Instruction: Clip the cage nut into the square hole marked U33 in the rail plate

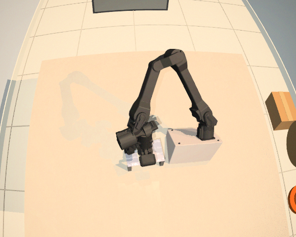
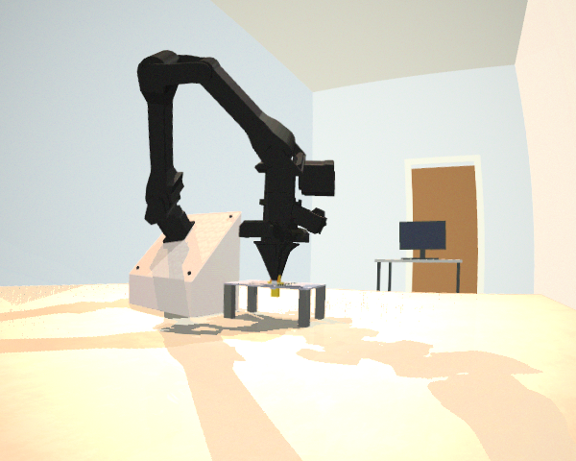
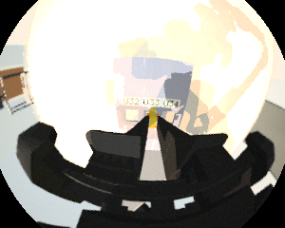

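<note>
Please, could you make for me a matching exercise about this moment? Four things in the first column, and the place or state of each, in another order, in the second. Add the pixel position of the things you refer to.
Column 1
1. cage nut [image 2: 276,292] [image 3: 153,119]
2. rail plate [image 2: 308,285] [image 1: 159,153]
3. monitor [image 2: 422,234]
4. cardboard box [image 1: 277,108]

Column 2
A. standing on a small table in front of the brown door
B. held between the fingers, its lower part below the plate
C. raised on dark legs
D. beside a dark round object

Right pairs: 1-B, 2-C, 3-A, 4-D
</note>
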`<state>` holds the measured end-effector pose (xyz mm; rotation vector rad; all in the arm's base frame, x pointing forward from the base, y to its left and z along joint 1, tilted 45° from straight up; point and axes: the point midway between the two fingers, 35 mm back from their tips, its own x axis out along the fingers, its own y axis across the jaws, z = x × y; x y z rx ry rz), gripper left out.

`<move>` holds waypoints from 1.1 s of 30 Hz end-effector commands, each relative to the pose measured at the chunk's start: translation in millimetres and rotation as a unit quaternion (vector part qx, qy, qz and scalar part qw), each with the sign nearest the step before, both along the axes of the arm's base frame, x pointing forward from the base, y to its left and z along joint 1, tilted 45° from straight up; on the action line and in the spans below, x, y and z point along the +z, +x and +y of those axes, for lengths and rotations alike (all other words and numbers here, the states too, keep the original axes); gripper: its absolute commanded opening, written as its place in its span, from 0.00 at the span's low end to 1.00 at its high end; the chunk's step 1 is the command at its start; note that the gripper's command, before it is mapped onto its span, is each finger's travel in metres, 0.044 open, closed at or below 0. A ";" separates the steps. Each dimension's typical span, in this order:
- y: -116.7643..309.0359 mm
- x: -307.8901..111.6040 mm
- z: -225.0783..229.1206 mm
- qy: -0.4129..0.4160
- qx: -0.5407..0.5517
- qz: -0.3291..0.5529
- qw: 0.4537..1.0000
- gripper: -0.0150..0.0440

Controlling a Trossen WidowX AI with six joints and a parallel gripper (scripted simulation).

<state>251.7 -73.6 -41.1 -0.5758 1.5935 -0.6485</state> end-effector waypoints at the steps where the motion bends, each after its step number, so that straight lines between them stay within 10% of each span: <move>1: 0.4 0.2 0.7 -0.002 0.000 -0.001 1.000 0.30; 24: 0.4 -2.0 2.0 -0.002 0.000 -0.001 1.000 0.30; 33: -0.3 -2.2 1.8 -0.001 0.001 0.001 1.000 0.70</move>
